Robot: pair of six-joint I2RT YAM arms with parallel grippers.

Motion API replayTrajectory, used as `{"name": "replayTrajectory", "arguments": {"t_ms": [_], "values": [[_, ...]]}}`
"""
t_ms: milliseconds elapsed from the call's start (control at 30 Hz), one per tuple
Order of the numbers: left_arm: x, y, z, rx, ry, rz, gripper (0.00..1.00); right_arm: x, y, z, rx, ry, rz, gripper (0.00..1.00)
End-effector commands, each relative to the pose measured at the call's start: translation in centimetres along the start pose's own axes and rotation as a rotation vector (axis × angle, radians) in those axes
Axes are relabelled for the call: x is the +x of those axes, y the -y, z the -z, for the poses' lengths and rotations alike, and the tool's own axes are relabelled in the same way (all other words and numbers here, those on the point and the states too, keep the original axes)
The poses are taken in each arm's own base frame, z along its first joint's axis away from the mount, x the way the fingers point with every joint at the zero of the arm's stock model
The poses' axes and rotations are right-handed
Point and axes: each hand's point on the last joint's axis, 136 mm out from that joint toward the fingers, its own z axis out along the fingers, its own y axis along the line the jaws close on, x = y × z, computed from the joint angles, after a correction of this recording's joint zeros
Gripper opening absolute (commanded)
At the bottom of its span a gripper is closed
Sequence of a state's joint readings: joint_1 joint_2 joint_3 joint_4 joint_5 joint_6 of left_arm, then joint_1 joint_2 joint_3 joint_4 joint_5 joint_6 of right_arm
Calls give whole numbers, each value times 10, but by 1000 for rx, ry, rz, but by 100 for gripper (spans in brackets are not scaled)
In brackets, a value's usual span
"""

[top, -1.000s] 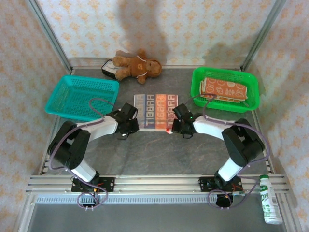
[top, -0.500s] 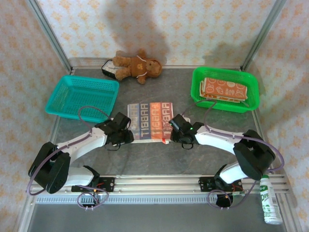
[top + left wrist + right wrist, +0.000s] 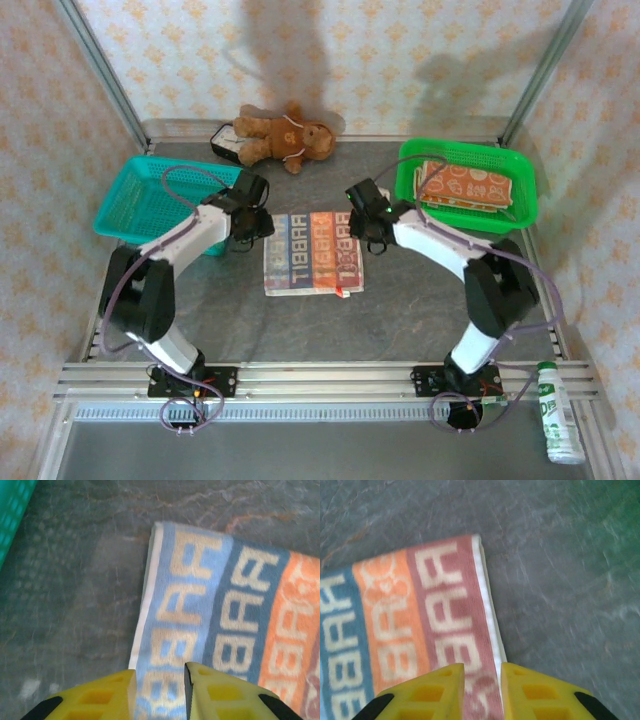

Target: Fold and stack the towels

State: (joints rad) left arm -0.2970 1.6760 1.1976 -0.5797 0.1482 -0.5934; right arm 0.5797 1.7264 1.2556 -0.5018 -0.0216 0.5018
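**Lettered towel** point(image 3: 313, 253) lies flat at the centre of the table point(image 3: 420, 320). A teal basket point(image 3: 165, 200) is at upper left. A green basket point(image 3: 460, 148) at upper right holds a folded orange-and-cream towel point(image 3: 465, 186). A teddy bear point(image 3: 285, 137) is at top centre and a bottle point(image 3: 558, 410) at lower right. Both arms reach forward. The left gripper point(image 3: 160, 670) is over the lettered towel's upper-left corner and the right gripper point(image 3: 482, 666) over its upper-right corner. Each claw is narrowly parted and grips nothing.
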Motion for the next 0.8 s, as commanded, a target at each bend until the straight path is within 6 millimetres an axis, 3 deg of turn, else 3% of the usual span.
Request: {"name": "replayTrajectory", "arguments": {"t_ms": [0, 167, 467, 767], "values": [[-23, -1, -16, -37, 11, -20, 30, -13, 5, -21, 48, -42, 33, 24], [-45, 4, -38, -62, 10, -15, 29, -36, 4, -54, 50, -88, 8, 23], [-52, -10, -76, -159, -24, -58, 26, -44, 3, -98, 74, -159, 31, 21], [-42, -20, -94, -204, -64, -85, 26, -36, 12, -109, 101, -185, 52, 21]]}}
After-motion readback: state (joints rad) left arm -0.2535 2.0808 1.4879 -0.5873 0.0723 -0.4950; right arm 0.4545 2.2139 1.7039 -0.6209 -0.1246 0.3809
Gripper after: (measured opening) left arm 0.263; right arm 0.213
